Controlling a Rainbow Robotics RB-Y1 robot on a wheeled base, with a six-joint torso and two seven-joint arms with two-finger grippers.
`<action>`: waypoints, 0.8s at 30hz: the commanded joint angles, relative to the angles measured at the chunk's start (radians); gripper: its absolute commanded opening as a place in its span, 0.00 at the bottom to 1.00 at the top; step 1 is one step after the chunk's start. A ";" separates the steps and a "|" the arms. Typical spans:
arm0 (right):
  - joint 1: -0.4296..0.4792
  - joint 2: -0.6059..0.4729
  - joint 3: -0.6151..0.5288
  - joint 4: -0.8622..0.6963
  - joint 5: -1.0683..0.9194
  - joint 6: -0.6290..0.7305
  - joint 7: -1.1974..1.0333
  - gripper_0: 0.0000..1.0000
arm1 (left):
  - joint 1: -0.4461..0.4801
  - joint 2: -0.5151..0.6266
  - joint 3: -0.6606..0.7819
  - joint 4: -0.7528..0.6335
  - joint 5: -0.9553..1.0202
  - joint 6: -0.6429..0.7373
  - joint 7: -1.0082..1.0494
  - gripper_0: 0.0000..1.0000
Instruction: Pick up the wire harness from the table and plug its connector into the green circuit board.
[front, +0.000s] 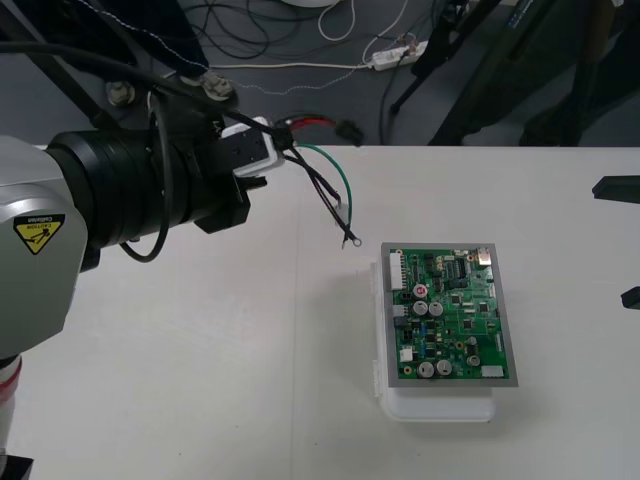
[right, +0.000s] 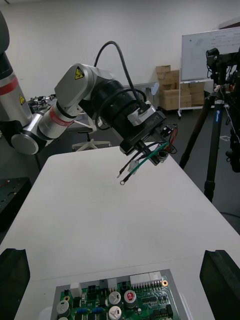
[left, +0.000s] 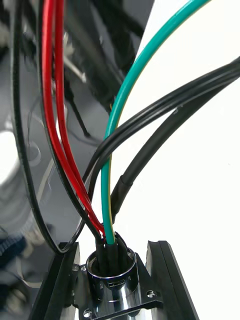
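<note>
Left tool (front: 262, 148) clamped on round metal socket (left: 112, 272) of wire harness (front: 325, 190). Harness held in air above worktop (front: 200, 350), beyond far left corner of green circuit board (front: 450, 315), well apart from it. Red, black and green wires trail from socket, loose ends hanging free toward board. Board sits on white base (front: 440, 408). Right tool (front: 625, 242) just right of board, fingers wide apart.

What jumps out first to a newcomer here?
The left gripper holds the wire harness aloft over the table's far edge, shut on its metal socket, wires dangling. The green circuit board sits on its white base right of centre, with the open right gripper further right.
</note>
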 joint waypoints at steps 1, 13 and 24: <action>0.010 0.009 0.009 -0.004 -0.008 -0.003 0.033 1.00 | 0.008 -0.106 0.026 -0.040 -0.021 0.041 0.020 0.00; 0.039 0.047 -0.043 0.038 -0.014 -0.003 0.021 1.00 | 0.008 -0.209 -0.025 -0.040 -0.067 0.089 -0.009 0.00; 0.050 -0.004 -0.041 -0.005 -0.035 -0.003 -0.137 1.00 | -0.018 -0.223 -0.124 -0.033 -0.226 0.166 0.011 0.00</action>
